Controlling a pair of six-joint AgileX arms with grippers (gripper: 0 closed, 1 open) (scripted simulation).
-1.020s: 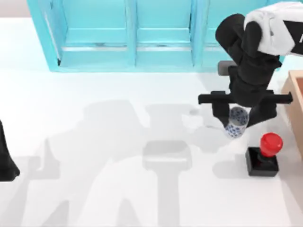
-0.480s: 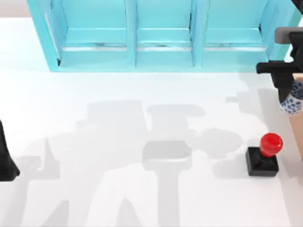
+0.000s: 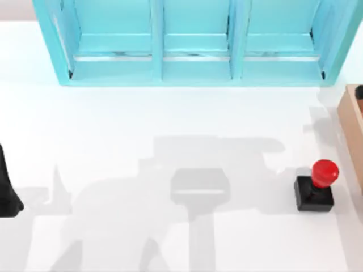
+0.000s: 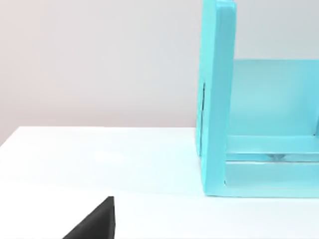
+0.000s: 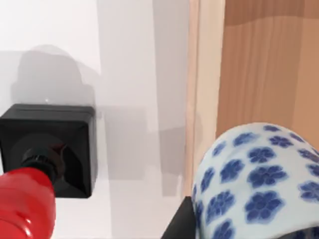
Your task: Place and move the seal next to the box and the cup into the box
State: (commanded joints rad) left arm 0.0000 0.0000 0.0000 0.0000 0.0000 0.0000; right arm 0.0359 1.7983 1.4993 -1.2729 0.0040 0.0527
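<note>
A: Where was the seal (image 3: 315,189)?
B: Upright on the table (image 3: 113,141), just beside the box (image 3: 351,122) at the right edge.
A: The cup (image 5: 259,184)?
B: Above the box's wooden interior in the right wrist view, a dark finger (image 5: 180,224) against its side; jaw spacing couldn't be told.
A: Left arm?
B: Parked at the table's left edge.

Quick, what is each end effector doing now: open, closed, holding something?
Left end effector: parked at the table's left edge; cannot be told.
Right end effector: closed on the cup, over the box.

Matte black left arm (image 3: 7,195)
</note>
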